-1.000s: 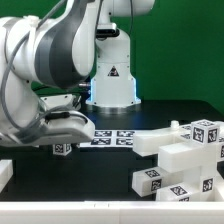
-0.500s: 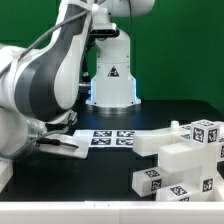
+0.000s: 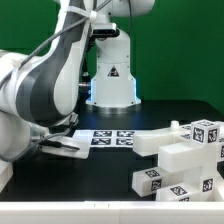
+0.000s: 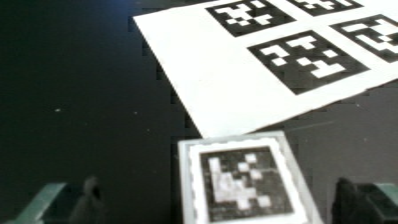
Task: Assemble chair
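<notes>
Reach step: gripper (image 4: 210, 205) spread wide, astride 1 small tagged chair part (image 4: 240, 177) beside marker board (image 4: 267, 60). Next likely: clamp.

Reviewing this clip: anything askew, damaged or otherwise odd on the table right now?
Nothing stands out. The marker board lies flat, the white chair parts sit clustered at the exterior view's right, and a small tagged block rests between the open pincer fingers, intact.
</notes>
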Action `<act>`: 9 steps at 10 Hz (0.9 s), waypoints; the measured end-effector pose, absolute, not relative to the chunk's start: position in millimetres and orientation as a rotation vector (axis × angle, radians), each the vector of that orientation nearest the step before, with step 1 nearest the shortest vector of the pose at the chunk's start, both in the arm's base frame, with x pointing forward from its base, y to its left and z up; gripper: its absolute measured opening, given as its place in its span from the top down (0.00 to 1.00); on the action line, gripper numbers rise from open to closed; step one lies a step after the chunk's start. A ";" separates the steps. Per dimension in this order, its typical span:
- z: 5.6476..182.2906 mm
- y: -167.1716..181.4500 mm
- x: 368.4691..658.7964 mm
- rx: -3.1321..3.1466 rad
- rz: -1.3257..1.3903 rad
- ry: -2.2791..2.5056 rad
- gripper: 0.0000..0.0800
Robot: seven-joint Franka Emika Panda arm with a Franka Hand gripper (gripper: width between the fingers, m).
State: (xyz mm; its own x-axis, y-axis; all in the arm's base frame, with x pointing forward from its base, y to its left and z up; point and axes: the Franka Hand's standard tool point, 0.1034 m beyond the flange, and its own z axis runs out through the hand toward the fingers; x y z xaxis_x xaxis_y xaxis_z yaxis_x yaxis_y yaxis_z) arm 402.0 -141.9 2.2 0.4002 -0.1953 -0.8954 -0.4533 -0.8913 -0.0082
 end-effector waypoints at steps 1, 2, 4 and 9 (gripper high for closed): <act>2.2 -141.9 402.0 -2.409 1.489 0.571 0.44; 2.3 -141.9 402.0 -2.409 1.489 0.571 0.65; 2.3 -141.8 402.0 -2.408 1.489 0.571 0.65; 51.6 -122.9 450.2 -2.607 1.214 0.517 0.65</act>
State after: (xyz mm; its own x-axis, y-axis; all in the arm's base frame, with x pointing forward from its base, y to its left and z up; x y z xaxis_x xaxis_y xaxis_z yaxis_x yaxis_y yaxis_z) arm 450.2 -122.9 51.6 0.5971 -0.2215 -0.7710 -0.4022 -0.9142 -0.0489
